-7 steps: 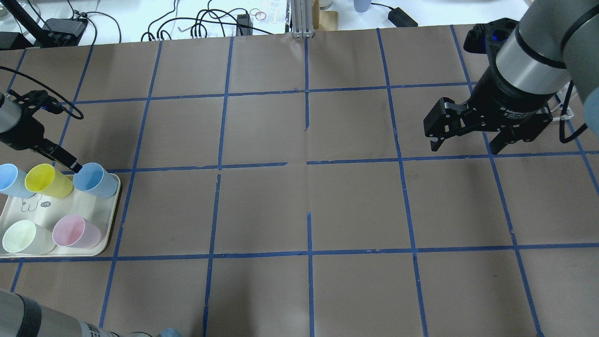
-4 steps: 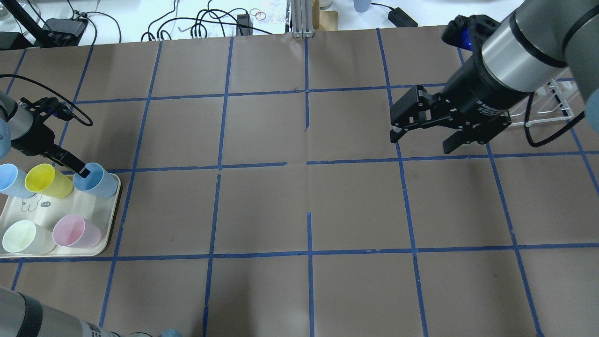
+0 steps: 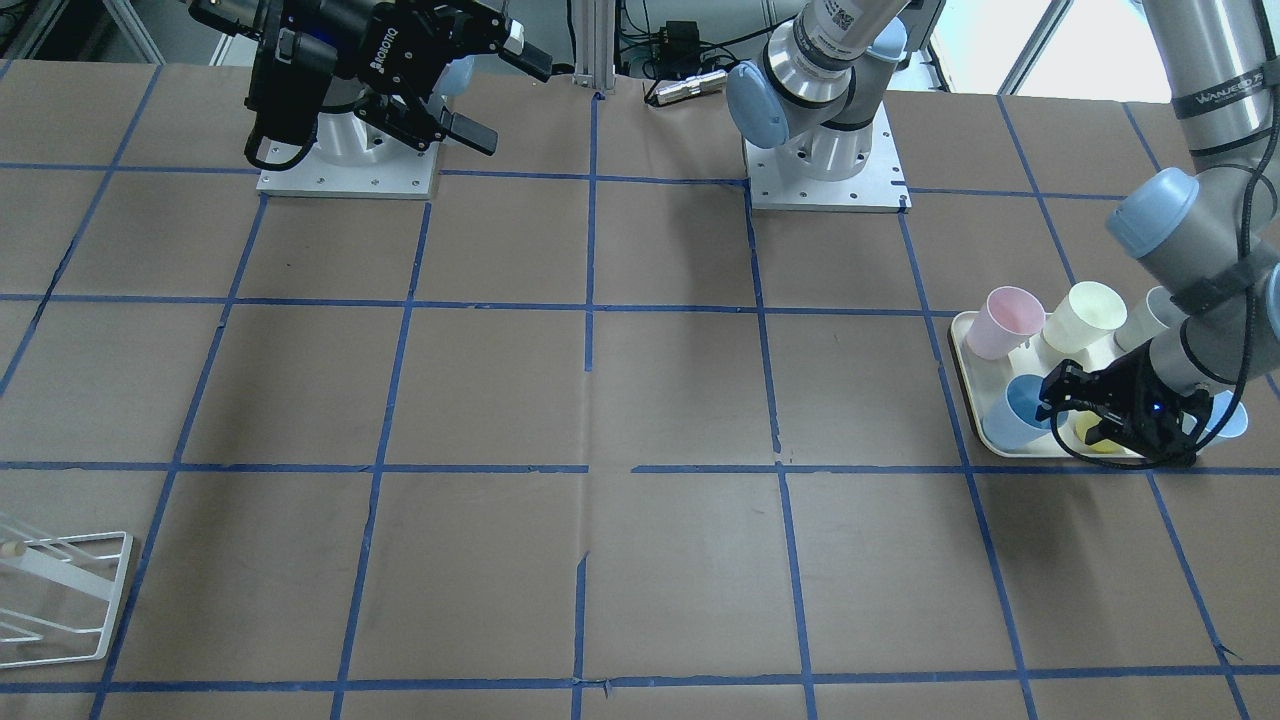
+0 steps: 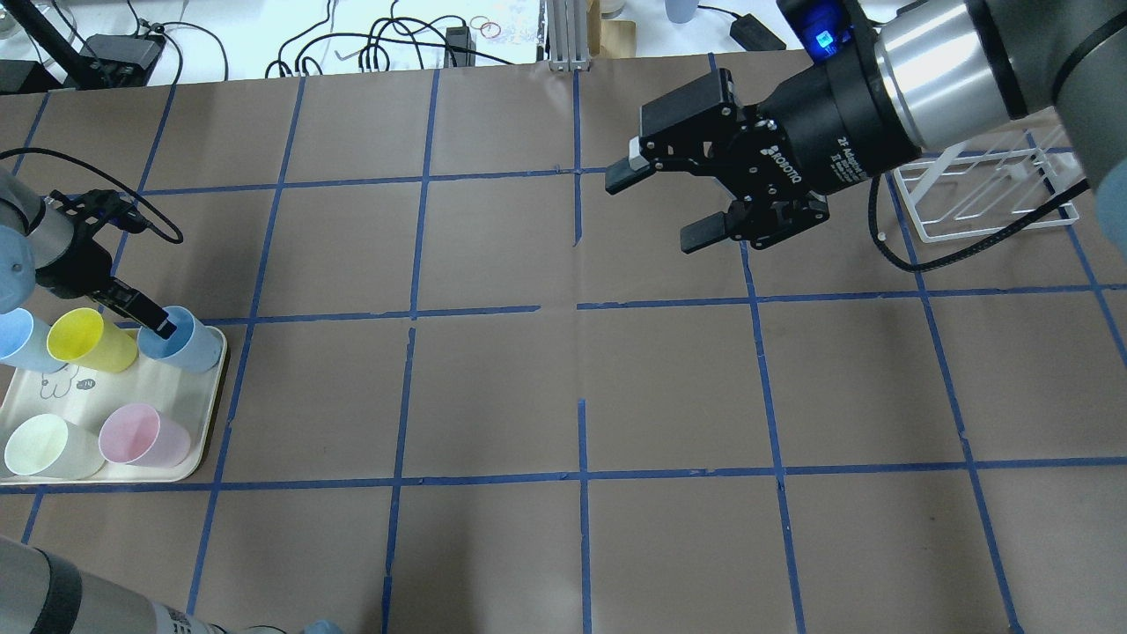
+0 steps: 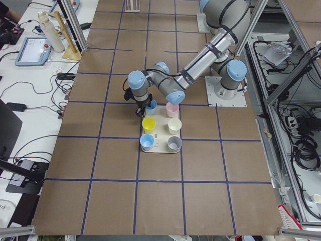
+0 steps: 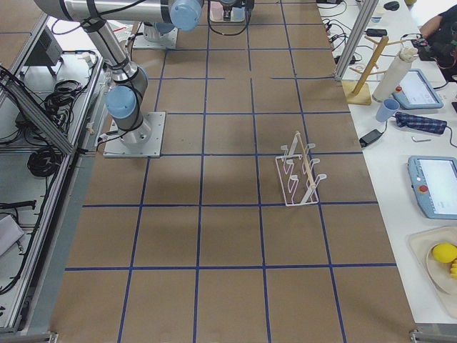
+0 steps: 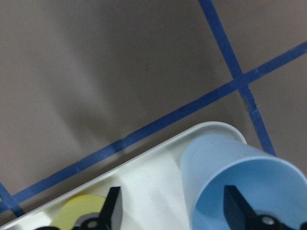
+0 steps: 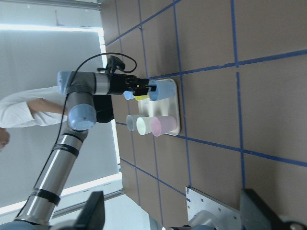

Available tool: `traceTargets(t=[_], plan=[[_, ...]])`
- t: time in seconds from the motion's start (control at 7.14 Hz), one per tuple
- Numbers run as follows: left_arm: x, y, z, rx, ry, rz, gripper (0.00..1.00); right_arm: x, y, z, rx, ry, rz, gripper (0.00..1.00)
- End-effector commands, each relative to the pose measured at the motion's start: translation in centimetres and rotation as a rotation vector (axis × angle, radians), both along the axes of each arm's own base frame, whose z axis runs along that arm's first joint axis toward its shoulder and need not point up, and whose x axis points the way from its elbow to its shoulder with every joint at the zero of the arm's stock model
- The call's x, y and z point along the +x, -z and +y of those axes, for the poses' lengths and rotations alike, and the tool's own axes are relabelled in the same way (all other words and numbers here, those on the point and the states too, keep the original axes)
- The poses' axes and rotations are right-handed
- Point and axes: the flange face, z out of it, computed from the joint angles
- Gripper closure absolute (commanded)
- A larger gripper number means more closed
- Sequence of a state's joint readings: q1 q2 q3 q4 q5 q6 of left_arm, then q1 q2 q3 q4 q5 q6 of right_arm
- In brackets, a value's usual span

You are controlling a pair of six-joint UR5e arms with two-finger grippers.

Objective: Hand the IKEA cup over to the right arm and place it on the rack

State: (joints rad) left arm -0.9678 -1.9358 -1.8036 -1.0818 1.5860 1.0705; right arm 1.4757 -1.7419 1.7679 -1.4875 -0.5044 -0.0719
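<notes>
The IKEA cup (image 4: 183, 339) is light blue and stands upright at the tray's far right corner; it also shows in the front view (image 3: 1020, 418) and the left wrist view (image 7: 240, 182). My left gripper (image 4: 145, 315) is open at its rim. One finger (image 7: 237, 207) is inside the cup and the other (image 7: 112, 207) is outside, toward the yellow cup. My right gripper (image 4: 660, 207) is open and empty, held high over the table's far middle, its fingers pointing left. The white wire rack (image 4: 986, 194) stands at the far right, behind the right arm.
The cream tray (image 4: 211, 423) sits at the table's left edge. It also holds a yellow cup (image 4: 88, 339), a paler blue cup (image 4: 22, 339), a pink cup (image 4: 145, 436) and a pale green cup (image 4: 48, 445). Cables lie beyond the far edge.
My right gripper has swung left and toward the far middle, turning its fingers leftward and uncovering the rack. My left gripper has shifted slightly, its finger now inside the blue cup's rim.
</notes>
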Motion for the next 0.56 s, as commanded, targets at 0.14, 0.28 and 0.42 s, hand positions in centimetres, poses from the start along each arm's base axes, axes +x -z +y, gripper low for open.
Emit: traceTargets(t=[0.14,0.28,0.42], plan=[[-0.1,0.0,0.2,0.008,-0.008,0.008,1.0,-1.2,3.8,-2.6,-0.014,0.05,-0.292,0.0],[-0.2,-0.4,0.2,-0.002,-0.008,0.008,1.0,-1.1,5.6,-3.3,0.03,0.087,-0.401,0.0],[-0.4,-1.1,0.3,-0.006,-0.009,0.011,1.0,-1.0,6.2,-3.4,0.017,0.11,-0.488,0.0]])
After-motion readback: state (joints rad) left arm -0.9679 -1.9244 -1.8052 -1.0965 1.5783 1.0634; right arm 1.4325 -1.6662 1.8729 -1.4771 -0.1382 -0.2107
